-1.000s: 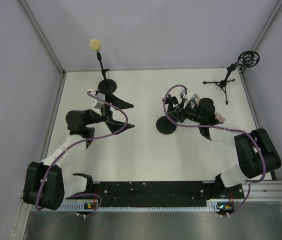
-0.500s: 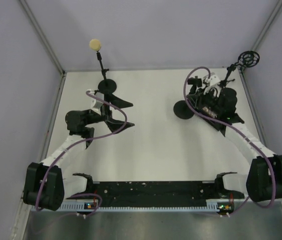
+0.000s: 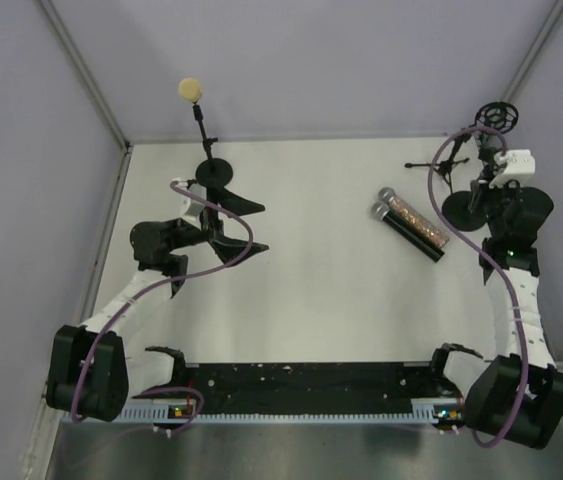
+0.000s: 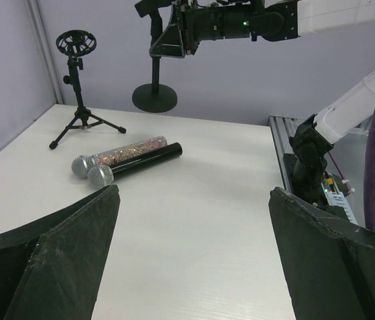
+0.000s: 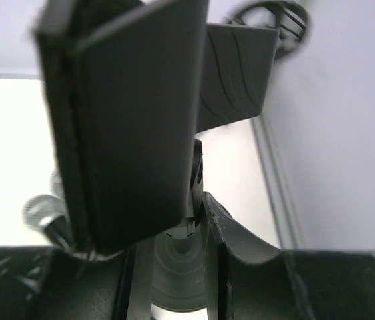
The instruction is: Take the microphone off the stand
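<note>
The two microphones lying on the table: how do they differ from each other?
The glitter microphone has a sparkling pinkish body; the black microphone has a plain dark one. The glitter microphone lies nearer the tripod stand; the black microphone lies farther from it. Both have silver mesh heads, lie flat side by side, and point the same way.
</note>
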Robot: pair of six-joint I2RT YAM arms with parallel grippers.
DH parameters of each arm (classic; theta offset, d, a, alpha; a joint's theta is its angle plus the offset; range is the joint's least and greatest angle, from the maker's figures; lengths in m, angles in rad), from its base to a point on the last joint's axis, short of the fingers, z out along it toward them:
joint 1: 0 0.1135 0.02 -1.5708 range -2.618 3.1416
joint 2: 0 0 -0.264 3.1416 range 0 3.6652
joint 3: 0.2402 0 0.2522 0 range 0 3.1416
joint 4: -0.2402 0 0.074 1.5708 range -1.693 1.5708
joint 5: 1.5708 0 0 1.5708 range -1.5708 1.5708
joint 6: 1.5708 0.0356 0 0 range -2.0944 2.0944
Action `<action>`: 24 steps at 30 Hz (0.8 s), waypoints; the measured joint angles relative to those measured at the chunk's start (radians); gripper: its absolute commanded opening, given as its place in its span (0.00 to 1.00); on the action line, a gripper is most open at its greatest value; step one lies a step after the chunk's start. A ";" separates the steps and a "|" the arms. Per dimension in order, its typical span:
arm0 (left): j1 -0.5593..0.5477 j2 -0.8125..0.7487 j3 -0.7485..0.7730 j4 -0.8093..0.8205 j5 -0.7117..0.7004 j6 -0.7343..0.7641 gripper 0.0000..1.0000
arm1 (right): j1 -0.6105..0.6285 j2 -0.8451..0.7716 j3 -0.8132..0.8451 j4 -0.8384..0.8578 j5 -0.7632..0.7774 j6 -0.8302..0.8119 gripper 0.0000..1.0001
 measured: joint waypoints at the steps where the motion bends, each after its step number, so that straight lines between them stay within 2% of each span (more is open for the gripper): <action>1: 0.000 0.000 0.000 0.000 0.000 0.000 0.99 | -0.031 0.001 -0.007 -0.001 0.008 -0.001 0.00; 5: 0.000 0.000 0.000 0.000 0.000 0.000 0.99 | -0.145 0.019 -0.054 0.005 0.035 -0.003 0.00; 10: 0.000 0.000 0.000 0.000 0.000 0.000 0.99 | -0.216 0.090 -0.095 0.052 0.037 0.007 0.00; 24: 0.001 0.000 0.000 -0.001 -0.001 0.001 0.99 | -0.236 0.238 -0.176 0.283 0.042 0.038 0.00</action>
